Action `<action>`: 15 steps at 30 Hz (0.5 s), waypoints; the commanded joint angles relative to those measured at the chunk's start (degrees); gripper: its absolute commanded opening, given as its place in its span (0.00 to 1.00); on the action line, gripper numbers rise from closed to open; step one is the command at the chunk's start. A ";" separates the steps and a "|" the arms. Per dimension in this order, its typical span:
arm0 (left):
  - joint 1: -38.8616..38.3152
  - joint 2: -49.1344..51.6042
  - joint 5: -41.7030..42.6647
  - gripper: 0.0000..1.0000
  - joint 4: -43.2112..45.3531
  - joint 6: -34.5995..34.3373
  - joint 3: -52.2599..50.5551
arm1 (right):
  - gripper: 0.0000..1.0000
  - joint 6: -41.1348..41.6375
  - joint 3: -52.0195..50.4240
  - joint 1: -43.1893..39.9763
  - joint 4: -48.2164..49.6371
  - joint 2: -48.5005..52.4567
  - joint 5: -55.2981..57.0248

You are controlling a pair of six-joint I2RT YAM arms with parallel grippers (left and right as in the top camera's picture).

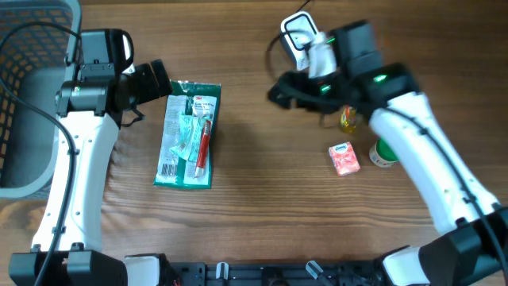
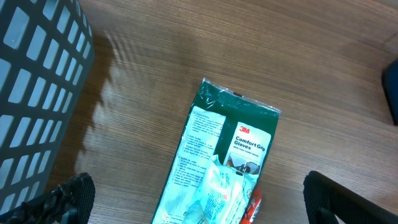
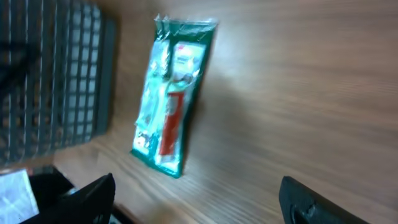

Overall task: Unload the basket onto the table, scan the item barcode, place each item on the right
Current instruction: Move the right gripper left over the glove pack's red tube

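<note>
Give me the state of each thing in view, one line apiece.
left gripper: open, holding nothing.
right gripper: open, holding nothing.
glove packet: flat on the table, label up, not gripped.
pink carton: lying on the table, untouched.
green-lidded jar: on the table, partly hidden by the right arm.

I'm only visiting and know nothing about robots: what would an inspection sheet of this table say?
Surface: wooden table.
Job's things: gloves packet lying flat, left of centre; white device by the right arm, perhaps the scanner.
Clutter: pink packet, yellow item, green-and-white item, near the right arm.
Grippers: left claw open near the packet; right claw open, empty.
Cables: black cable across the basket; another beside the white device.
Surroundings: grey basket at left edge.
</note>
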 commanded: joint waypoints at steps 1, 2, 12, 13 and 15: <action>0.22 -0.42 0.24 1.00 0.13 -0.50 0.81 | 0.84 10.19 -4.66 7.98 5.55 0.72 6.45; 0.22 -0.42 0.24 1.00 0.13 -0.50 0.81 | 0.84 12.15 -5.68 9.86 7.08 0.81 7.72; 0.22 -0.42 0.24 1.00 0.13 -0.50 0.81 | 0.93 27.96 -13.94 25.64 26.05 1.03 18.10; 0.22 -0.42 0.24 1.00 0.13 -0.50 0.81 | 0.91 27.96 -13.94 26.73 26.49 1.18 19.41; 0.22 -0.42 0.26 1.00 0.13 -0.50 0.81 | 0.88 27.93 -13.94 28.61 27.04 1.51 21.90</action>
